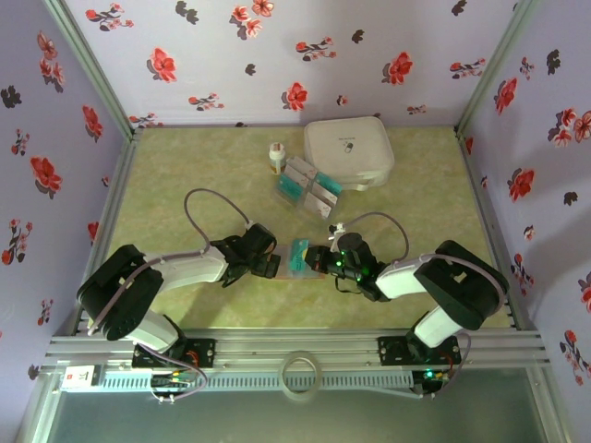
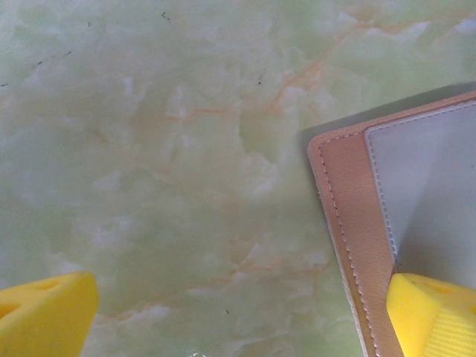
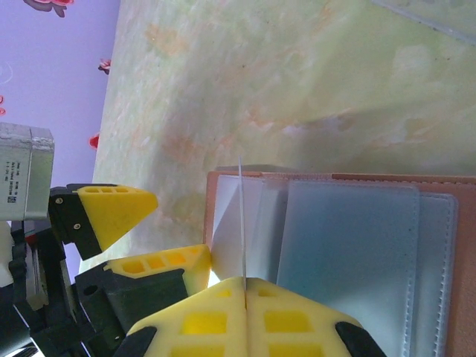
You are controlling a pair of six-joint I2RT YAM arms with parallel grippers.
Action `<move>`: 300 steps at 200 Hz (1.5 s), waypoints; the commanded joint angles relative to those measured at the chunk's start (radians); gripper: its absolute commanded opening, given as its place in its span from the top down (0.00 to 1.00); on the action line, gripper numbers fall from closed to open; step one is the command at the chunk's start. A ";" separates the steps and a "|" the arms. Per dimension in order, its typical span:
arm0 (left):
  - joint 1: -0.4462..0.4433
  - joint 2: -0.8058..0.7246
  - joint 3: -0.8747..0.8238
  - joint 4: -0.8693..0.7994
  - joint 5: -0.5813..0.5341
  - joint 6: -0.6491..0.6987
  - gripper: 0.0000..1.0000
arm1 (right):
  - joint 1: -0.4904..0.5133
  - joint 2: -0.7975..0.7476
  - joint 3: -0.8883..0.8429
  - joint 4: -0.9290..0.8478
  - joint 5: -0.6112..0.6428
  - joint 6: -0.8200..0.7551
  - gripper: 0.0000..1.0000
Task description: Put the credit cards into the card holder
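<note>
- right gripper (image 3: 244, 286) is sitting fully closed, pinching one thin card (image 3: 242, 216) btwn its yellow fingertips. the card is showing edge-on, standing upright over the open card holder (image 3: 466, 297).
- card holder is lying open & flat on the table (image 1: 185, 175) near the front edge, btwn the two grippers. its clear sleeves (image 3: 349, 268) are facing up. the card's edge is sitting at the left end of the sleeves, but can't tell if it's in a pocket.
- left gripper (image 1: 268, 261) is standing wide open, holding nothing. in its own cam one fingertip (image 2: 435, 312) is overlapping the holder's stitched border, and the other is hanging over bare table. can't tell if it's touching the holder.
- from the right wrist cam, the left gripper's fingers (image 3: 111, 212) are crowding the holder's left edge, just beside the pinched card.
- rest of the credit cards (image 1: 309, 185) are lying in a loose pile, white & teal, toward the back & well apart from the holder.
- white zip case (image 1: 349, 152) is sitting just behind the pile, at its right. small bottle (image 1: 275, 157) is standing just left of the pile.
- pale ring (image 1: 283, 374) is lying on the front rail btwn the arm bases.
</note>
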 commanded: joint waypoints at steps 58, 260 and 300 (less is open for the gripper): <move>-0.007 -0.056 0.034 -0.078 -0.043 0.010 0.00 | -0.002 0.032 -0.039 0.065 -0.011 0.033 1.00; -0.007 -0.017 -0.016 -0.044 -0.015 0.005 0.00 | -0.001 0.139 -0.043 0.177 -0.061 0.077 1.00; -0.007 -0.010 -0.025 -0.038 -0.018 -0.002 0.00 | -0.001 0.146 -0.046 0.182 -0.068 0.080 0.94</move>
